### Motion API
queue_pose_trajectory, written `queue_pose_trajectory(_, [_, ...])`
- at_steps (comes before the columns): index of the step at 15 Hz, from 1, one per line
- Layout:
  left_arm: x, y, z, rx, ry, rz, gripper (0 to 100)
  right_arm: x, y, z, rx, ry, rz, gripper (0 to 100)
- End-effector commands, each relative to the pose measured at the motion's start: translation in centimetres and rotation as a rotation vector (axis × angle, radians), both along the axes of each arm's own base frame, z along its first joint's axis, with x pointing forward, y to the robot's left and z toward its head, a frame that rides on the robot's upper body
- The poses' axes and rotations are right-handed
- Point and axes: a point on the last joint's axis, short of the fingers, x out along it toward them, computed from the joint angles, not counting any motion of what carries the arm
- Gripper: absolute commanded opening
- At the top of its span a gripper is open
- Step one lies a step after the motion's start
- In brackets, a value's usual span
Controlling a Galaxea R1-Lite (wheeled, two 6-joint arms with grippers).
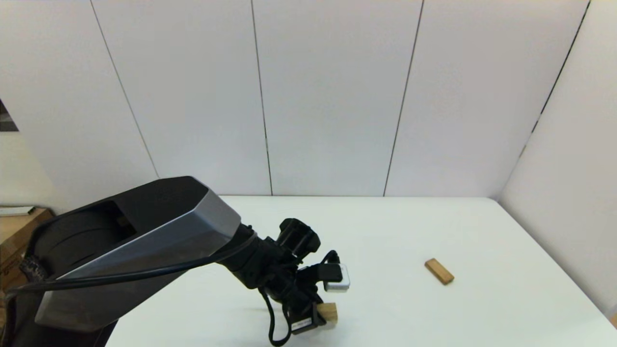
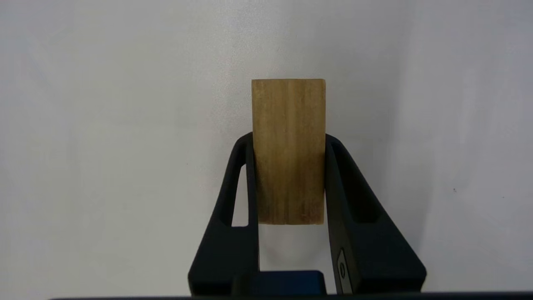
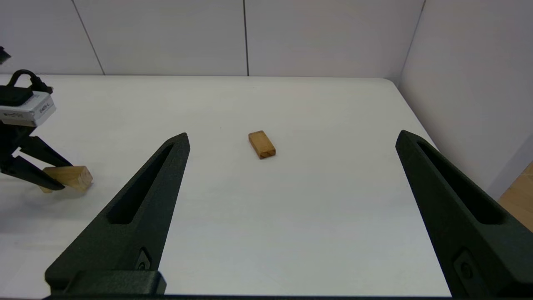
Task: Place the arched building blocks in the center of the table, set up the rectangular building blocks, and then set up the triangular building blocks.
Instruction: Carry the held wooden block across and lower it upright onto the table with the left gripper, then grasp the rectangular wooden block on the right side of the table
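Wooden arch (image 2: 288, 150) sits clamped between the left gripper's (image 2: 288, 139) black fingers (image 2: 354, 200), one pad on each long side, its far end sticking out past the tips. Gripper and arch hang low over the table (image 1: 409, 313), near its front edge. Well to the right of the arch, the slab (image 1: 439, 271) lies flat. Right gripper (image 3: 291, 139) hovers back from the slab, fingers spread wide, holding nothing.
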Motion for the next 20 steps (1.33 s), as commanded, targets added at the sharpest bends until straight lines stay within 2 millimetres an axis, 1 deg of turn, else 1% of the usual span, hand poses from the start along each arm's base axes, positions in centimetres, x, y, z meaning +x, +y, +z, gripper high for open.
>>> queue_pose_trajectory(1, [0.19,-0.16,-0.41,0.0,0.002,-0.004,0,0.0,0.0,0.0,0.0,-0.001,0.0,100])
queue_pose_trajectory(6, [0.21,-0.26,-0.93,0.005,0.012,-0.006,0,0.0,0.0,0.0,0.0,-0.001,0.001,100])
queue_pose_trajectory(12, [0.39,-0.46,-0.64,-0.015,0.011,-0.015,0,0.0,0.0,0.0,0.0,-0.001,0.001,100])
queue_pose_trajectory(13, [0.39,-0.47,-0.69,-0.016,0.014,-0.016,100,0.0,0.0,0.0,0.0,-0.001,0.0,100])
queue_pose_trajectory(20, [0.74,-0.62,-0.32,-0.031,0.003,-0.014,100,0.0,0.0,0.0,0.0,-0.001,0.001,100])
